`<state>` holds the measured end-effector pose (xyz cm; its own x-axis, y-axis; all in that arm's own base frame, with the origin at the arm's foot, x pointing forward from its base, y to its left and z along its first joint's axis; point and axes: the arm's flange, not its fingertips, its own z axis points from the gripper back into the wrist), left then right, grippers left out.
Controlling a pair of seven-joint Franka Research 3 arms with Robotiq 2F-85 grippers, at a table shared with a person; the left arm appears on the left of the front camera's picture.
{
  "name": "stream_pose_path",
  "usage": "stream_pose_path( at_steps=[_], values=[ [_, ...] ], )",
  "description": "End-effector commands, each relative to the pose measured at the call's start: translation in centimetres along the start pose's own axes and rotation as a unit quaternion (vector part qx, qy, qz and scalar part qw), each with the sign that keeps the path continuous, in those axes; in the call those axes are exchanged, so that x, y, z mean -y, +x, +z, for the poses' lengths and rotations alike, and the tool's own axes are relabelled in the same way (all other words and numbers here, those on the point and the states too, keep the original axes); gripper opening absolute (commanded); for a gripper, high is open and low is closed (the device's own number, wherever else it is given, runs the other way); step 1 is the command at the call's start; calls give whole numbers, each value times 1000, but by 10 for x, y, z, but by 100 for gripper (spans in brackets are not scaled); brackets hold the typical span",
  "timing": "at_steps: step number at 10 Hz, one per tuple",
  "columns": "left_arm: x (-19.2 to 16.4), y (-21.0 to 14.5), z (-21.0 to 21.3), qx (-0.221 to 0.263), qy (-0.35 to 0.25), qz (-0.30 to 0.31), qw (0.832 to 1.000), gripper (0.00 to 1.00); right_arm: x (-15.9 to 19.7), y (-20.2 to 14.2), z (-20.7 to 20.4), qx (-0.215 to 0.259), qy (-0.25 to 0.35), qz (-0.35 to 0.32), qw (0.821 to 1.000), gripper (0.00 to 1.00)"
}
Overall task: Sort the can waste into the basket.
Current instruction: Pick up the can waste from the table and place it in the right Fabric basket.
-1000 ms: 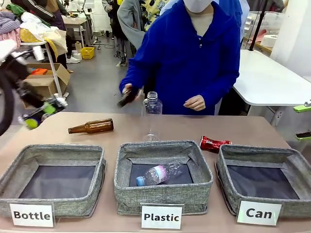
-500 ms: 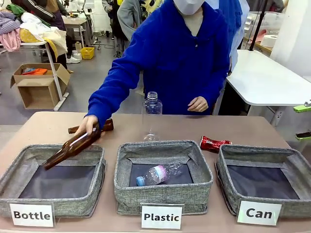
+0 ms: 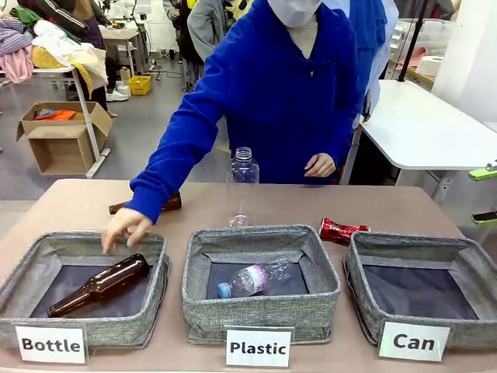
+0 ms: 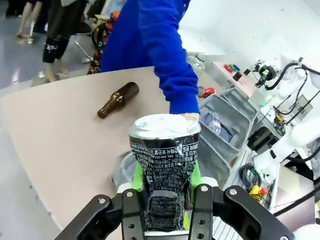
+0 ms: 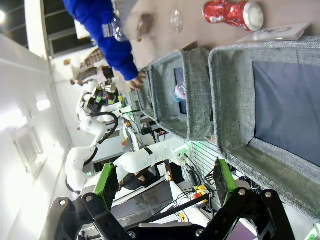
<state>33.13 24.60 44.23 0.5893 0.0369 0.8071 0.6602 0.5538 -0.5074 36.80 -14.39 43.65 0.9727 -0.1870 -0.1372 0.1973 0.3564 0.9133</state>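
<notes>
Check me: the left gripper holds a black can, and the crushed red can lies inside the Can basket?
No. In the front view the crushed red can lies on the table behind the Can basket; the left gripper does hold the black can.

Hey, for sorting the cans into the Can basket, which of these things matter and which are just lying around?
In the job: black can, gripped by the left gripper; crushed red can on the table; Can basket.
Just lying about: brown bottle in the Bottle basket; second brown bottle on the table; upright clear bottle; plastic bottle in the Plastic basket.
</notes>
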Motion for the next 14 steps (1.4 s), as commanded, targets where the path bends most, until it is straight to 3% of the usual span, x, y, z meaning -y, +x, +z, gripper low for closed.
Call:
stream_pose_path(
  at_steps=[1, 3, 6, 9, 11, 12, 13, 14],
  values=[
    [3, 22, -13, 0, -5, -11, 1000, 0, -2, 0, -1, 4, 12, 9, 1000, 100],
    [32, 41, -30, -10, -15, -24, 1000, 0, -2, 0, -1, 4, 12, 9, 1000, 100],
    [127, 69, -95, -87, -33, -126, 988, 0, -2, 0, -1, 4, 12, 9, 1000, 100],
    [205, 84, -195, -178, -13, -243, 953, 0, -2, 0, -1, 4, 12, 9, 1000, 100],
    [242, 88, -279, -263, -8, -290, 920, 0, -2, 0, -1, 4, 12, 9, 1000, 100],
    [256, 88, -315, -307, -13, -317, 897, 0, -2, 0, -1, 4, 12, 9, 1000, 100],
    [263, 89, -346, -327, -18, -329, 886, 0, -2, 0, -1, 4, 12, 9, 1000, 100],
    [255, 90, -365, -353, -5, -303, 885, 0, -2, 0, -1, 4, 12, 9, 1000, 100]
  ],
)
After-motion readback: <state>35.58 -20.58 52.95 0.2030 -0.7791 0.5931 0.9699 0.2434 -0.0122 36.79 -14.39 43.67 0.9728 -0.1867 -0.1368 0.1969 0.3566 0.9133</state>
